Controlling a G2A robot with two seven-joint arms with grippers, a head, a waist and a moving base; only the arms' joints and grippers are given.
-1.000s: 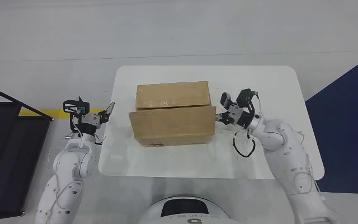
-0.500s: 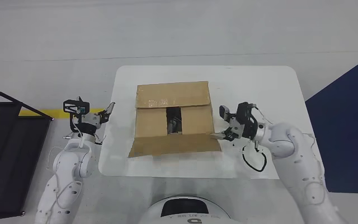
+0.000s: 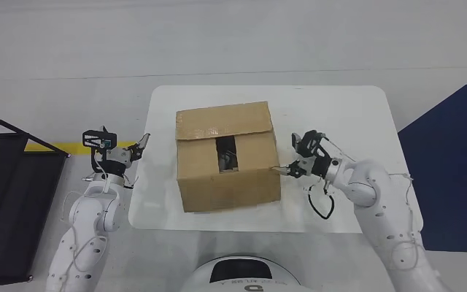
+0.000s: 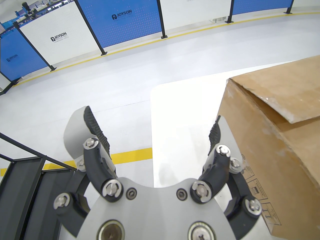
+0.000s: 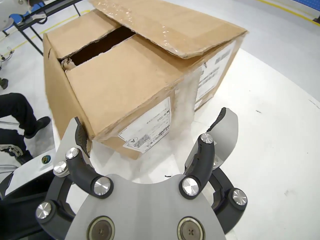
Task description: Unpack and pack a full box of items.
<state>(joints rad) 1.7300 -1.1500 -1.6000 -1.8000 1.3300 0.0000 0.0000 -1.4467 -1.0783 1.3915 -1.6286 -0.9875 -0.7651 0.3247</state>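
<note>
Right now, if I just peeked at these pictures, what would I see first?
A big brown cardboard box sits in the middle of the white table, with a dark gap in its top where the flaps do not meet. The right tool, wide open, is close beside the box's end. The left tool, open too, hangs at the table's other edge, apart from the box.

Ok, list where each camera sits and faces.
Top view: above the arms, looking down at table and box; both arms show.
Left wrist view: on that wrist, facing out past the table's edge, with one end of the box at the right; open left end effector shows.
Right wrist view: on that wrist, facing the box's opposite end; open right end effector shows.
All three share the box.
</note>
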